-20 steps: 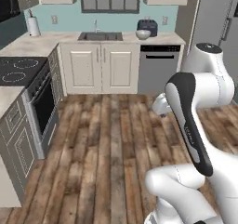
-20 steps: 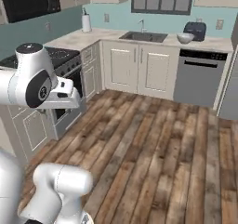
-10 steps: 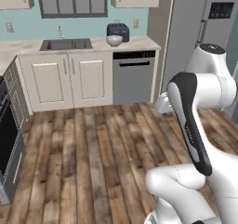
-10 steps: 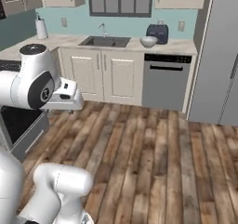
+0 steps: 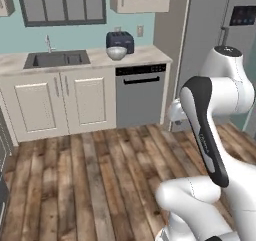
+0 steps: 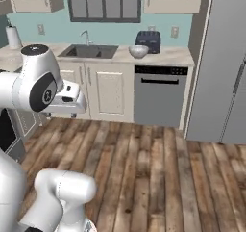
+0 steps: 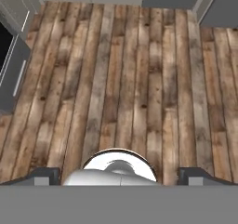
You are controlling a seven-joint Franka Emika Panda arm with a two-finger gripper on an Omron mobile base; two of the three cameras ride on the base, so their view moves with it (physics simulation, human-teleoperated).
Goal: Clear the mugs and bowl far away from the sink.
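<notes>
The whitish bowl [image 5: 116, 52] [image 6: 138, 51] sits on the counter in front of the dark blue toaster [image 5: 120, 39] [image 6: 148, 40], to the right of the dark sink [image 5: 56, 59] [image 6: 90, 51] with its thin faucet [image 5: 48, 43]. The mugs are out of view. My gripper [image 6: 60, 115] [image 7: 120, 175] hangs over the wooden floor, far short of the counter and pointing down. It is open, its fingertips [image 7: 46, 174] are wide apart, and nothing is between them.
A grey dishwasher [image 5: 140, 92] [image 6: 158, 95] stands under the counter below the bowl. The tall grey fridge [image 5: 215, 45] [image 6: 221, 62] rises at the right. White cabinets [image 5: 55, 102] sit under the sink. A dark oven front [image 7: 11, 69] borders the floor.
The whole picture has shifted as the base drove and turned: the stove has mostly left the view, and the sink, toaster and fridge are nearer. The arm keeps its pose, gripper still open.
</notes>
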